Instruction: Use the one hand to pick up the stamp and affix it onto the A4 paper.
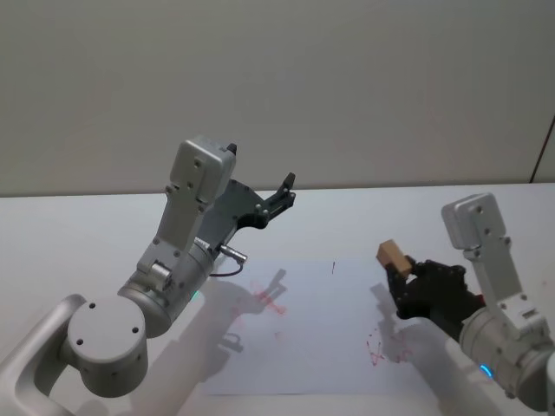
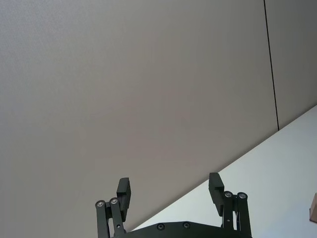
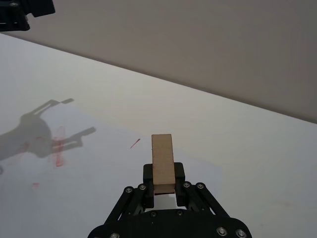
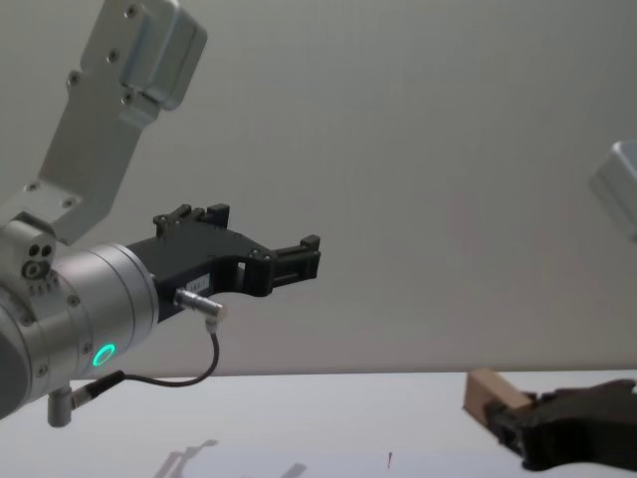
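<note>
Fingers of the left gripper [image 1: 286, 192], a black claw on a silver wrist with a green light and a cable, are seen spread apart with nothing between them. It is held raised above the white tabletop [image 1: 78, 225], at about 11 o'clock from the middle of the thin, flat white A4 paper [image 1: 312, 338]. On the sheet, red smears [image 1: 270, 299] are seen. At about 2 o'clock from the sheet's middle, near its far right corner, the small light-brown wooden block stamp [image 1: 392, 254] is clamped by the black ribbed right gripper [image 1: 401, 270], its free end tilted upward.
</note>
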You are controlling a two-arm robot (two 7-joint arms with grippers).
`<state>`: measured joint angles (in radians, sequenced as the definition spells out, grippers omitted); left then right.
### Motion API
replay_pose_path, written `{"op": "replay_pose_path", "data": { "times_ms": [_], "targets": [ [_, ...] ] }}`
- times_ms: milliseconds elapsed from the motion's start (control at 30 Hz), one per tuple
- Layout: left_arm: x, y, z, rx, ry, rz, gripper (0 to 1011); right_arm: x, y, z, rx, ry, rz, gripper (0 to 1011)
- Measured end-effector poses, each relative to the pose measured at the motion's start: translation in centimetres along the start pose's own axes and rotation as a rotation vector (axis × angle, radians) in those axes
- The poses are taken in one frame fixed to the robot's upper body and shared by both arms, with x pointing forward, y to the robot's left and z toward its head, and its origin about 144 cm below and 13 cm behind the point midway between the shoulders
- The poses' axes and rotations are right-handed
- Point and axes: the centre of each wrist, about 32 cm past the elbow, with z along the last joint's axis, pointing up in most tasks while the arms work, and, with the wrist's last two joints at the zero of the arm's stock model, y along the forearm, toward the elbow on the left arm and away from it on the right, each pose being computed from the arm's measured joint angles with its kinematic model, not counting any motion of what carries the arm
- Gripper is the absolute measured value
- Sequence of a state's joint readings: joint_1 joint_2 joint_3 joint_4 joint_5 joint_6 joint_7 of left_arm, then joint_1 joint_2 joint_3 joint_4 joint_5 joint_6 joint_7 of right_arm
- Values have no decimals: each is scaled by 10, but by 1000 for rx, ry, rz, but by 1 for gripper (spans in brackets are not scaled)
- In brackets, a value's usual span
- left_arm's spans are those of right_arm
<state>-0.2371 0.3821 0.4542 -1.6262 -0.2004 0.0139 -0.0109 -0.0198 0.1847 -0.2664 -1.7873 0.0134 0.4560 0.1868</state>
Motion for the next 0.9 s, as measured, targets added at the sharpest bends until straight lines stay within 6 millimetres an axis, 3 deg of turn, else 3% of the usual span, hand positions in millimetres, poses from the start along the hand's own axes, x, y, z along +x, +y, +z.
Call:
{"op": "replay_pose_path", "data": {
  "times_ms": [333,900],
  "targets": [
    [0,0,0,0,0,0,1001,-1,7,-5,-78,61,76,216],
    [0,0,0,0,0,0,1001,-2,4,-12,-225,69,35,216]
  ]
}}
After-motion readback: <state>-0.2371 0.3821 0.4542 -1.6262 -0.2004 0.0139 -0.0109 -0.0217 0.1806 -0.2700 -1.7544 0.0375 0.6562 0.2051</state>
